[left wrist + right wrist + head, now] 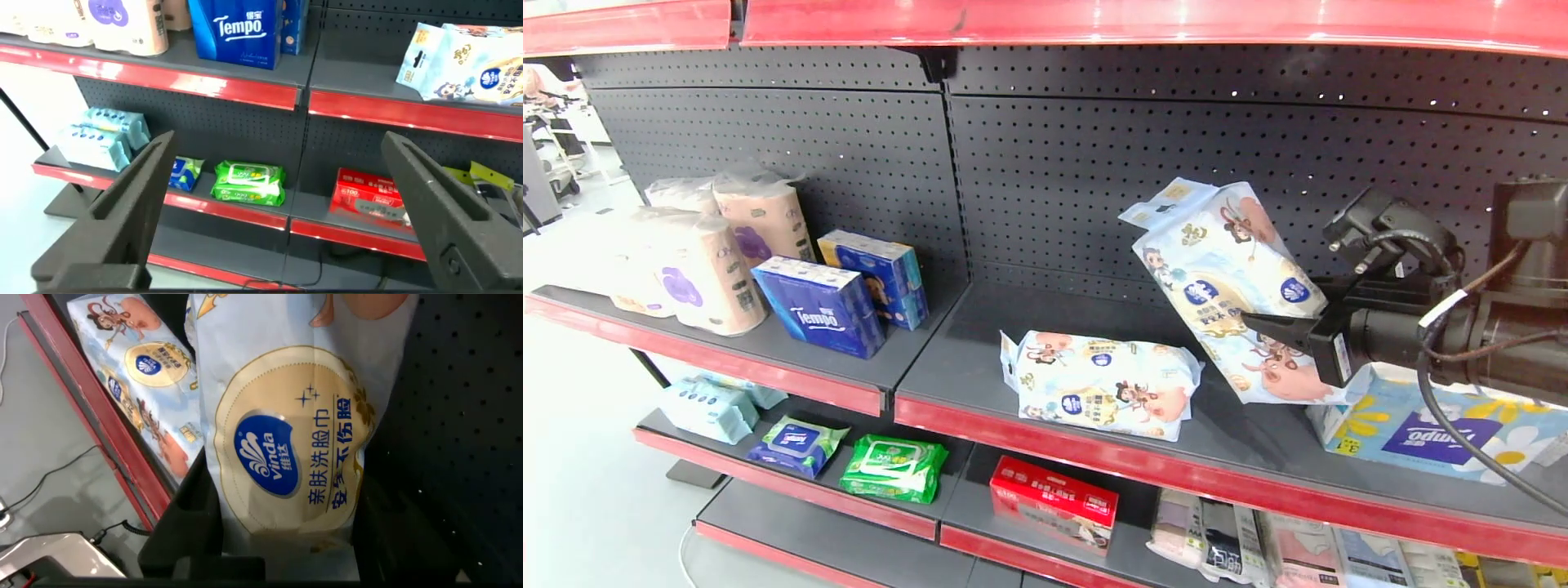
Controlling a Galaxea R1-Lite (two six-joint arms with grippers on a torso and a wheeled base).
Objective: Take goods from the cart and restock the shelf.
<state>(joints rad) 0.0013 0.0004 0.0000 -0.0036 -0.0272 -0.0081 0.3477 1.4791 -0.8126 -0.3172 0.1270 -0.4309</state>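
Your right gripper (pixel 1276 328) was at the right of the head view, its fingers clamped across the lower half of the tissue pack (pixel 1229 273). One finger showed on the near face and the other was behind the wrapper. The pack was tilted, its long axis running from upper left down to lower right. Its top leaned toward the black pegboard (pixel 1054 163). Its lower end was close to the shelf (pixel 968 347), and I could not tell whether it touched.

A matching pack (pixel 1098 384) lay flat at lower centre, its long axis along the red front lip, to the left of the held one and apart from it. A floral tissue box (pixel 1421 429) sat just beside the held pack's lower end, on the right.

As I judged it, the placing turned on the bare deck between those two neighbours, and you needed to tip the pack level along the lip.

Your left gripper (pixel 278 145) had its fingers wide apart on nothing, facing the lower tiers and farther from the work.
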